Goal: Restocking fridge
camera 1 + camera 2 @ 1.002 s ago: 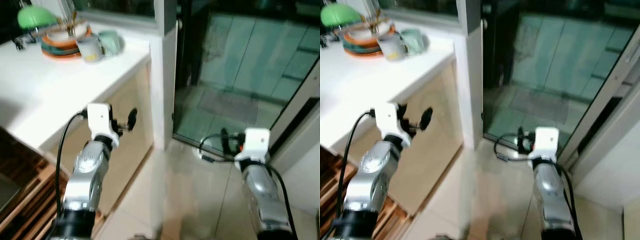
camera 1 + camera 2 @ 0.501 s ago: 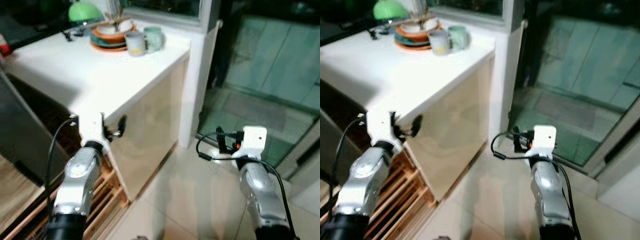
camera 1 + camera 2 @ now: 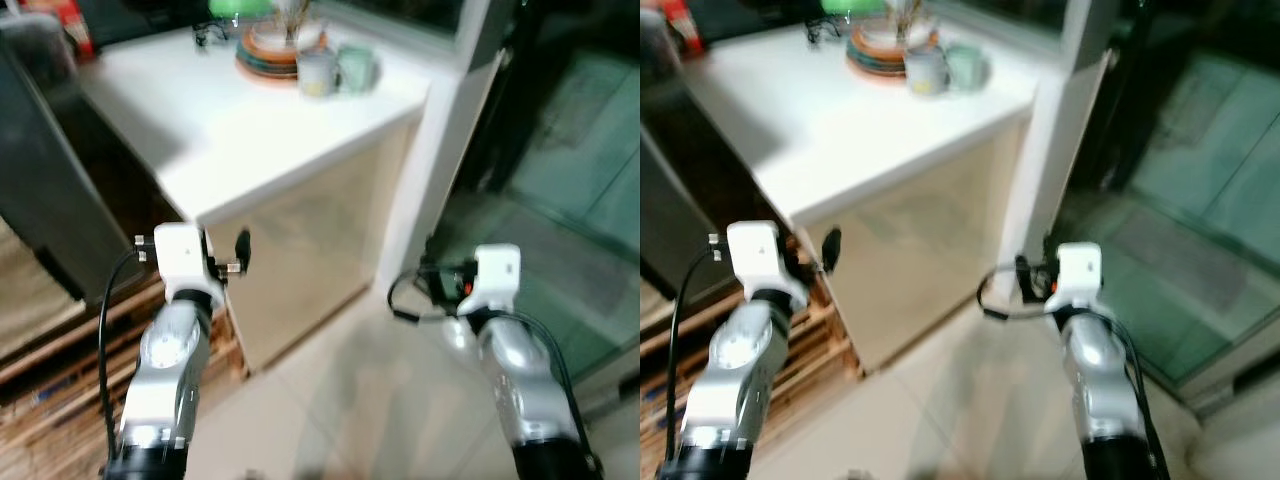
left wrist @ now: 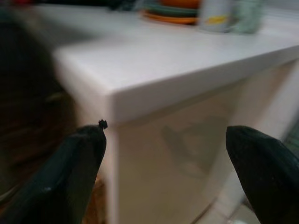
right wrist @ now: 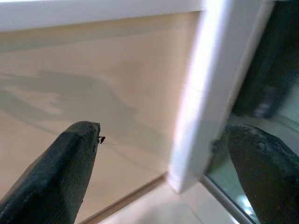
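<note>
Both arms are held out low in front of me over the tiled floor. My left gripper (image 3: 236, 258) hangs beside the beige side of a white counter (image 3: 240, 120); in the left wrist view (image 4: 163, 135) it is open, its two black fingers wide apart with nothing between them, facing the counter's corner. My right gripper (image 3: 432, 282) is near the foot of a white pillar (image 3: 440, 170); the right wrist view (image 5: 163, 135) shows it open and empty. A dark grey panel (image 3: 45, 190) stands at the left; I cannot tell what it belongs to.
On the counter's far end sit a stack of plates (image 3: 272, 58), two mugs (image 3: 318, 72) and a green dome (image 3: 240, 6). Wooden slats (image 3: 60, 385) lie on the floor at the left. A glass door (image 3: 585, 160) is at the right. Pale floor tiles (image 3: 340, 400) lie between the arms.
The whole picture has shifted right and slightly up, so the camera has turned left; more of the counter and the dark panel show. Both grippers stay open and empty.
</note>
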